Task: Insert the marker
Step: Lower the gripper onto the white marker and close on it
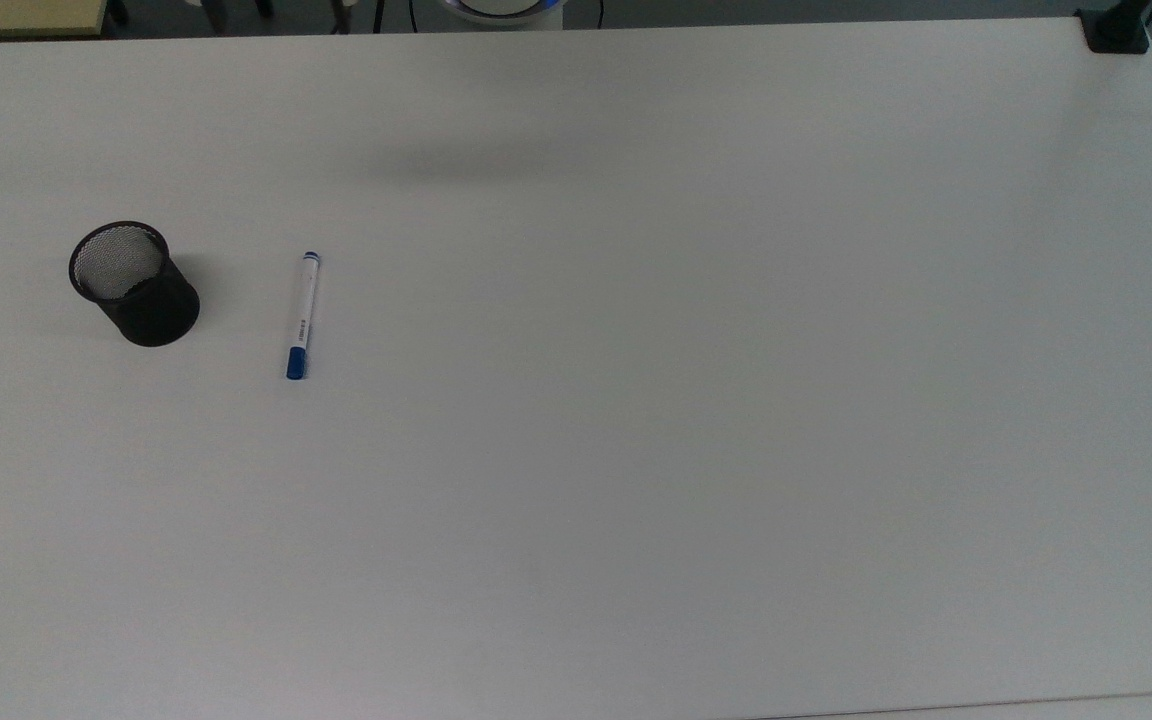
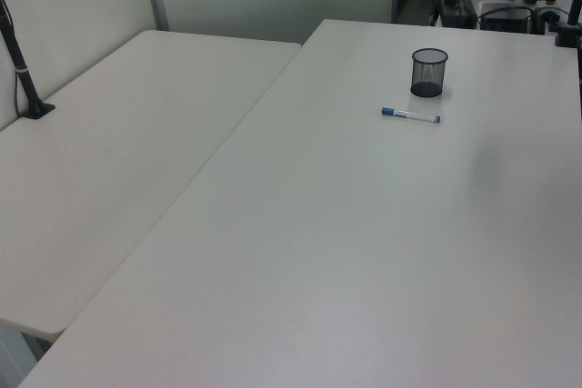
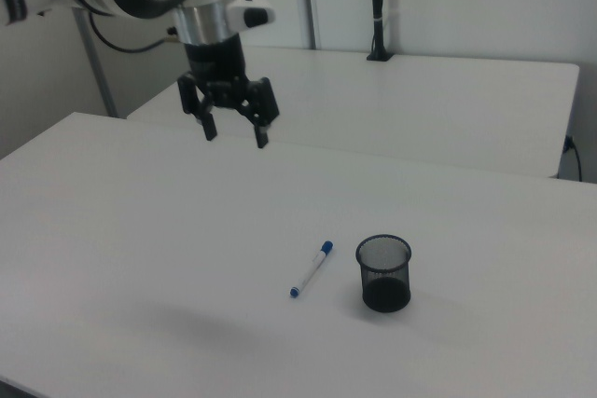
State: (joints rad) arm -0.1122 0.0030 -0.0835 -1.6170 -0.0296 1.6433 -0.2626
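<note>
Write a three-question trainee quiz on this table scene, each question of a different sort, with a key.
1. True or false: the marker lies flat on the table.
2. In the right view, the cup stands where? A) right of the marker B) left of it C) under the pincer
3. Fill in: the pincer's fingers are ____ and hold nothing.

Key: 1 true; 2 A; 3 open

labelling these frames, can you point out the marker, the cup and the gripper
marker (image 1: pixel 302 315): top view, middle of the white barrel
cup (image 1: pixel 149 305): top view, black mesh side wall
gripper (image 3: pixel 233 135): right view, midway between its fingertips
</note>
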